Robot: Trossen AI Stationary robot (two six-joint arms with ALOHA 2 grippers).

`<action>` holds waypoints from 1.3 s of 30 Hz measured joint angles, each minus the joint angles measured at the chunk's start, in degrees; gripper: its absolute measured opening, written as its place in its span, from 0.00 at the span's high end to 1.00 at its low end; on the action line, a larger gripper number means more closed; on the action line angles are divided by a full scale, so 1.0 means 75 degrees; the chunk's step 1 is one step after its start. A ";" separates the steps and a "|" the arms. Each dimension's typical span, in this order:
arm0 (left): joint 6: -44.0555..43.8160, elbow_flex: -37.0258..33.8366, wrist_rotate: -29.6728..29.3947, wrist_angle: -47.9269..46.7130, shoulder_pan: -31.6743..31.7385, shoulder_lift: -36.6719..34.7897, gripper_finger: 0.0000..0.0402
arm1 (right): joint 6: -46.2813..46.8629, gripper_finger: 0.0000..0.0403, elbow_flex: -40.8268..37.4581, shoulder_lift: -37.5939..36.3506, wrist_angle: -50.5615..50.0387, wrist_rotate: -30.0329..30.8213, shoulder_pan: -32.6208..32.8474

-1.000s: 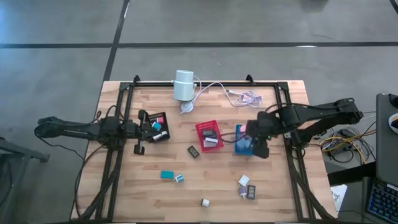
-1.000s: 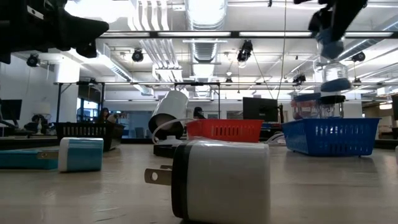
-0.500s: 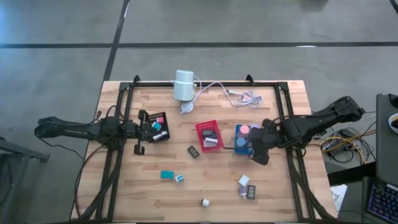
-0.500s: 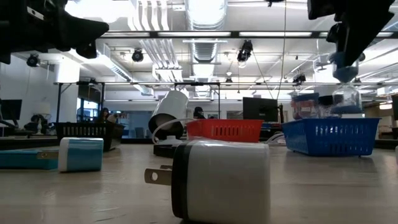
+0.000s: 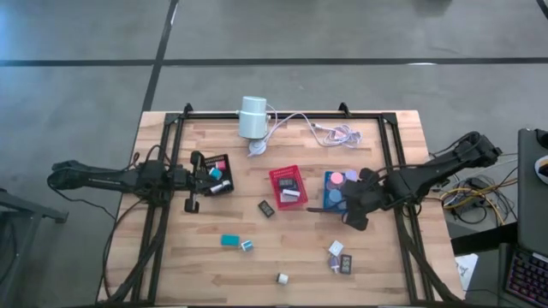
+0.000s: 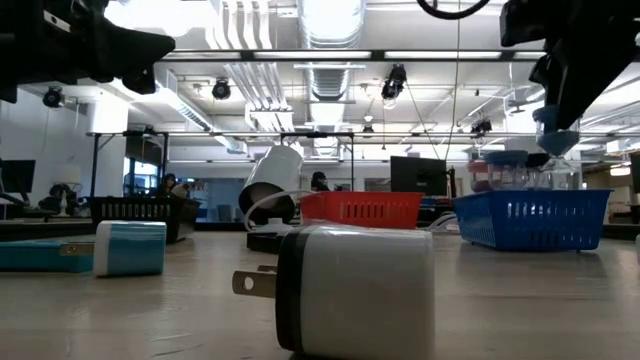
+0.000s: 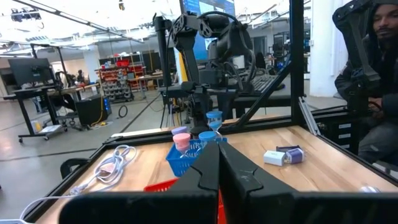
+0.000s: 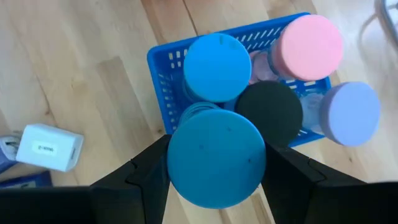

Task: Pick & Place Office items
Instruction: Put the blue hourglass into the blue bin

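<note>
My right gripper (image 5: 355, 216) is shut on a round jar with a teal lid (image 8: 216, 155), just above the near corner of the blue tray (image 5: 329, 205). That tray holds jars with blue, black, pink (image 8: 309, 46) and lilac lids. In the low view the jar (image 6: 556, 140) hangs over the tray (image 6: 530, 218). My left gripper (image 5: 204, 179) is shut on nothing, level, at the left edge of the black tray (image 5: 218, 162). Loose office items lie on the wood: a teal block (image 5: 229, 240), a black piece (image 5: 267, 208) and a white plug (image 5: 336, 248). My right gripper pinches the jar between its two fingers (image 8: 146, 171), which stand on opposite sides of the teal lid's rim (image 8: 177, 158). The fingers come from above, pointing steeply down. The jar hangs below them, lid up, clear of the tray and the table.
A red tray (image 5: 276, 176) with small pieces stands left of the blue one. A white cylinder (image 5: 252, 117) with its cables (image 5: 330, 130) lies at the far edge. More small pieces (image 5: 347, 264) lie near the front; a white plug (image 6: 355, 290) lies near the table's front edge.
My right gripper has come down and a little toward the near edge with the teal-lidded jar, rolling its wrist as it went. The jar has sunk closer to the blue tray and stays clear of it.
</note>
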 joint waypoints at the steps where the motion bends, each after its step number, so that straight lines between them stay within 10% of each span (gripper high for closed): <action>1: 0.0000 0.0000 0.0000 0.0002 0.0000 0.0000 0.99 | 0.0012 0.51 -0.0047 0.0000 0.0072 0.0000 0.0000; 39: 0.0027 0.0000 -0.0006 -0.0132 -0.0003 -0.0006 0.99 | -0.0124 0.51 -0.0693 0.0937 0.0956 -0.0087 -0.0003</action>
